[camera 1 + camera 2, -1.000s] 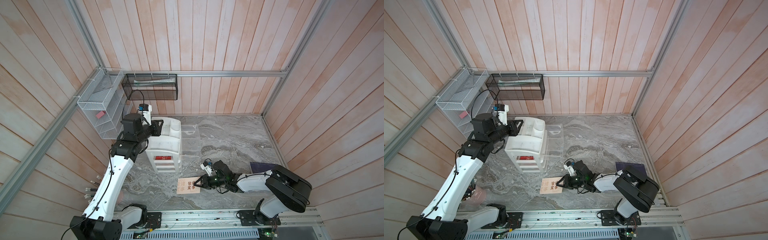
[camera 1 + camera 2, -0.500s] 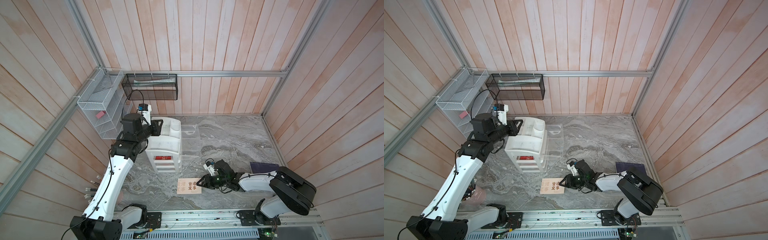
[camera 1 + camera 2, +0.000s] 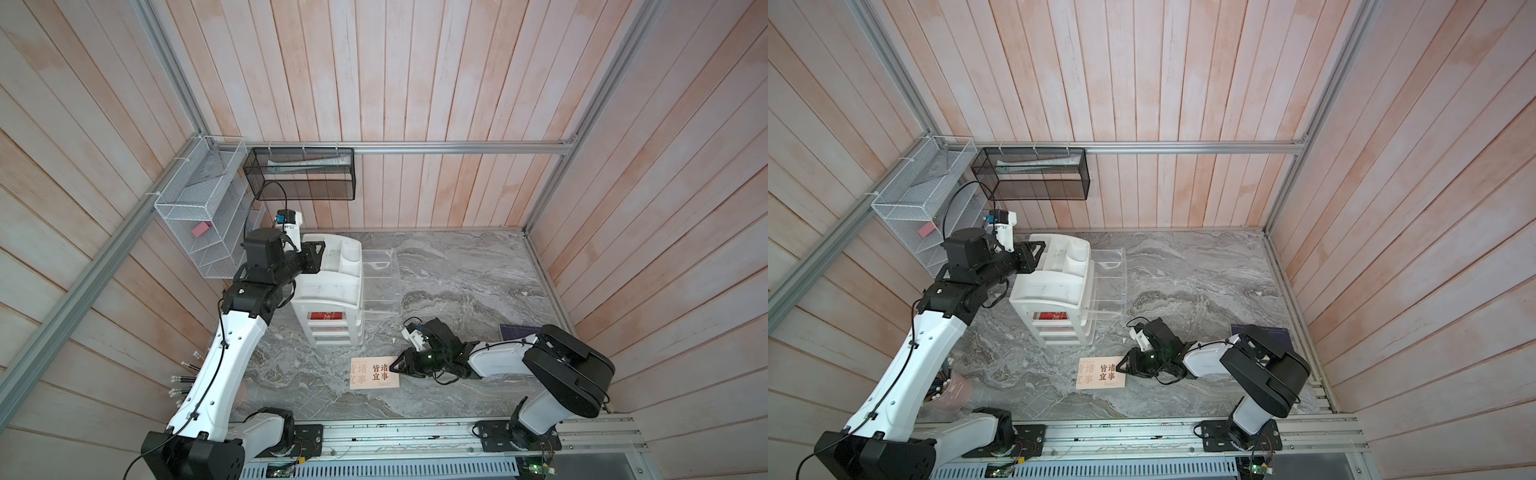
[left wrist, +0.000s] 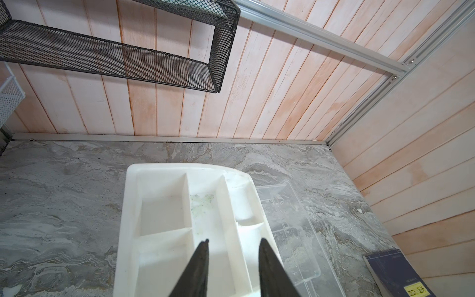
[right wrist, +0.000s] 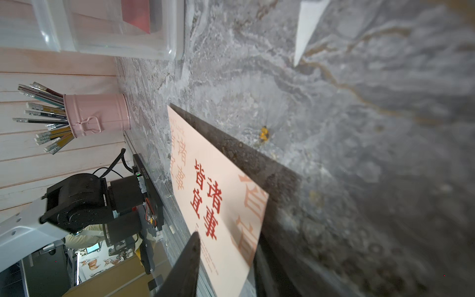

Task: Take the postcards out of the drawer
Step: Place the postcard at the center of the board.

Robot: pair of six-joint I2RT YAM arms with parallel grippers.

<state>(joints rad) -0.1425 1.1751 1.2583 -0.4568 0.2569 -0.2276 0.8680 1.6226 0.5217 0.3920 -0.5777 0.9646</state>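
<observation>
The right end effector [image 3: 392, 368] lies low over the surface [image 3: 457, 270], its tips at the edge of the cream card [image 3: 374, 372] that faces the robot's right. In both top views the card sits on the marble just in front of the drawer unit [image 3: 328, 286], apart from it, its red and faded orange characters facing up. In the right wrist view the card [image 5: 218, 195] runs between the jaws. One dark finger [image 5: 185, 259] overlaps the card's face, and a shadow band follows its far edge, so that edge looks slightly raised. The jaws stand partly apart. I cannot tell whether they pinch the card or only flank it.

A red card [image 3: 328, 316] shows inside the unit, well apart from this end effector.

The left end effector [image 3: 320, 257] hovers at the back of the unit's white top tray. In the left wrist view its jaws [image 4: 232, 241] stand partly open over a tray divider and hold nothing.

A navy booklet [image 3: 515, 331] lies by the right wall.
</observation>
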